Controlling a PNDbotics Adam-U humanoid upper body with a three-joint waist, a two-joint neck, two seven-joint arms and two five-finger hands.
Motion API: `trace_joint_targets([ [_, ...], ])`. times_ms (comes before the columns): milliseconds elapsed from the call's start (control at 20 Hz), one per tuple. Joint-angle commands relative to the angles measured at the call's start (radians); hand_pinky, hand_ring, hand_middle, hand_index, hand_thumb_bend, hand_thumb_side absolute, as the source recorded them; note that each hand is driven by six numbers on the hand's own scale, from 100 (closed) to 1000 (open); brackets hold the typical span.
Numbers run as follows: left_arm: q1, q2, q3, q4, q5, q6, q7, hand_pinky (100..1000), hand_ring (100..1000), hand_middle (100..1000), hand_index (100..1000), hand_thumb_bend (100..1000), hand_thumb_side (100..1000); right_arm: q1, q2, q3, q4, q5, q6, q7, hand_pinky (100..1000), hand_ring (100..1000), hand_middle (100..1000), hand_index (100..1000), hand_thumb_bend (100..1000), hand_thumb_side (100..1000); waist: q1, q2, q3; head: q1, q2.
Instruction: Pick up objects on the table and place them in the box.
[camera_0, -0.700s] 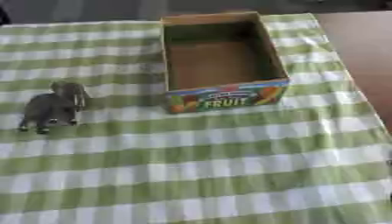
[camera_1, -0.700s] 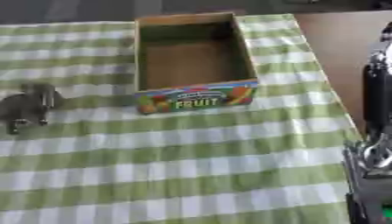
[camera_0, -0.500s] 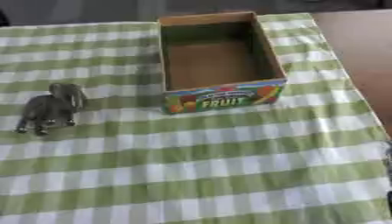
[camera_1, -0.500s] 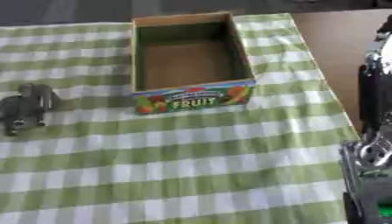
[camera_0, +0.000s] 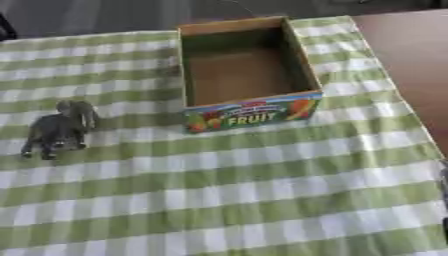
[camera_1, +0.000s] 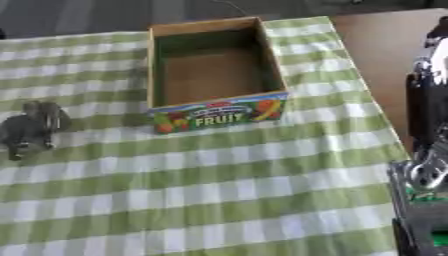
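Note:
An open cardboard box (camera_0: 245, 112) with a colourful "FRUIT" label on its near wall stands at the upper middle of the checked cloth, and its inside is empty. A small grey toy elephant (camera_0: 58, 128) stands on the cloth at the left, a little nearer than the box. Along the right edge of the right eye view rises my right arm and hand (camera_1: 427, 105), black with a silver joint, off to the side of the cloth and well away from both things. My left hand shows in neither view.
A green and white checked cloth (camera_0: 245, 190) covers the table. Bare brown tabletop (camera_0: 407, 55) shows beyond its right edge. A dark floor lies past the far edge.
The whole picture has shifted a little, so the camera has moved. The box, the elephant and the right arm keep their places.

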Motion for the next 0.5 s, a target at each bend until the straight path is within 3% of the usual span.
trace_joint_targets([
  [50,0.012,0.127,-0.023,-0.018,-0.062,0.054,-0.023,700,738,769,904,100,486,-0.010,-0.028,-0.001,-0.018,0.002,-0.002,0.004,857,745,664,807,100,651,0.000,-0.020,-0.001,-0.006,0.007],
  [300,0.011,0.229,-0.045,0.028,-0.109,0.126,-0.101,726,758,774,911,100,549,-0.015,-0.034,-0.001,-0.018,0.003,-0.003,0.005,857,745,665,807,100,651,-0.002,-0.015,-0.006,-0.003,0.020],
  [500,-0.020,0.248,-0.049,0.066,-0.114,0.142,-0.149,742,771,791,916,100,629,-0.020,-0.036,-0.001,-0.018,0.003,-0.004,0.005,857,745,664,806,100,653,-0.009,-0.008,-0.013,0.021,0.017],
])
